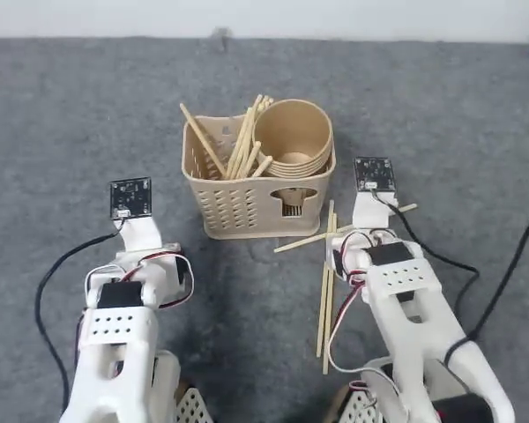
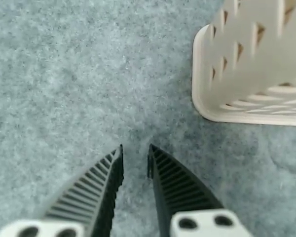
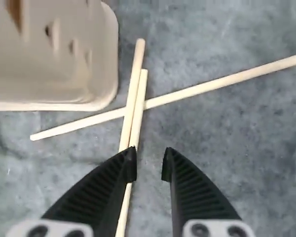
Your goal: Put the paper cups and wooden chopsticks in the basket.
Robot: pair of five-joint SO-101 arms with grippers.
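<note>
Paper cups (image 1: pixel 300 132) are nested into one stack in the 3 o'clock half of the basket (image 1: pixel 247 207). That leaves the 9 o'clock half for the binned chopsticks (image 1: pixel 242 141), which lean on the rim and fan out toward 12, so the cups look done. What's left is three sticks on the carpet (image 1: pixel 70 132) at 4–5 o'clock from the basket. A loose pair (image 1: pixel 326 291) lies side by side along the 12–6 line, with its top ends just beside the basket's corner. A crossing stick (image 1: pixel 304 240) lies under them, running roughly 8 to 2. The right gripper (image 3: pixel 148 154) hangs low over that cross, jaws slightly apart with nothing between them. The pair runs beside or under one finger rather than through the gap, so I'd say it isn't lined up for a grab yet. The pair sits on top, so it looks like the easier first pick. Lifting the crossing stick first would likely drag it. The left gripper (image 2: pixel 134 150) is at about 8 o'clock from the basket, over bare carpet near the corner, jaws a crack apart and empty. There's nothing on its side to pick, so it's probably parked out of the way.
</note>
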